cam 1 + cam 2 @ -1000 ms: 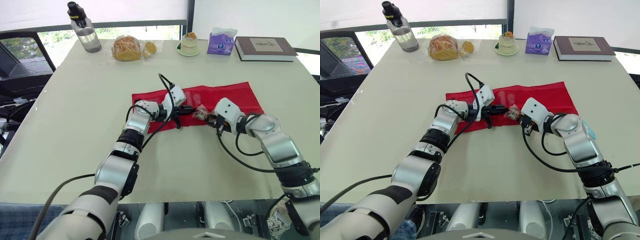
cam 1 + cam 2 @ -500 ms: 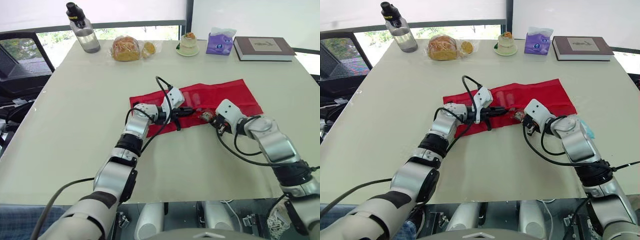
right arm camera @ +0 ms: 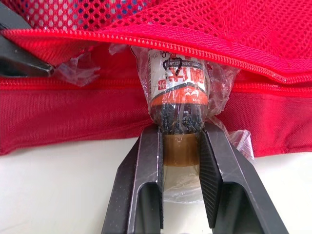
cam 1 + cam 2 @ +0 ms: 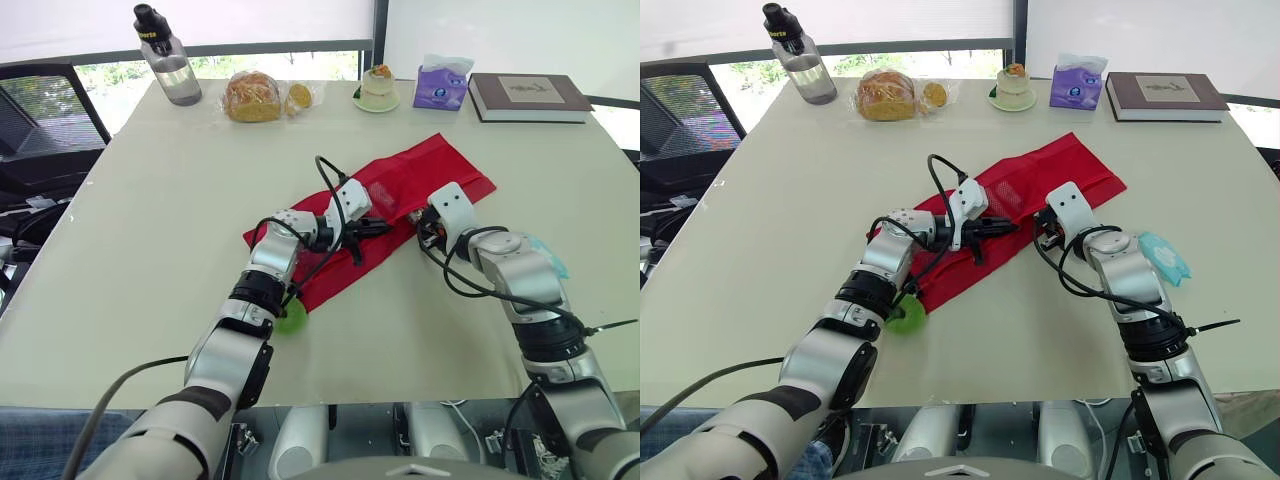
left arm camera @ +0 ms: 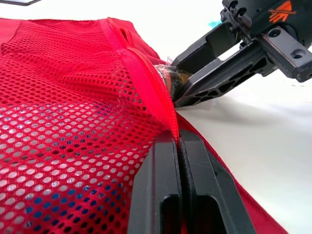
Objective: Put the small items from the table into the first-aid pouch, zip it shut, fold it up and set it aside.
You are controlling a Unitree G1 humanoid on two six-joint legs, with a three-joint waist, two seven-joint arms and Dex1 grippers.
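The left tool (image 5: 178, 141) is pinched tight on the top lip of the red pouch (image 4: 1070, 165), lifting it so the mouth gapes. The right tool (image 3: 179, 134) is clamped on a little wrapped bottle (image 3: 178, 83), poking its top into that mouth. A green ball (image 4: 292, 318) and a blue packet (image 4: 1162, 256) wait on the pale tabletop (image 4: 160, 200). A window (image 4: 110, 75) sits behind.

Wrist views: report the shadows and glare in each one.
Left wrist view: the right gripper throws a soft shadow on the pale table, brightest farther off. Right wrist view: small glints on the plastic around the wrapped bottle; the pouch is shaded under its lifted mesh flap.
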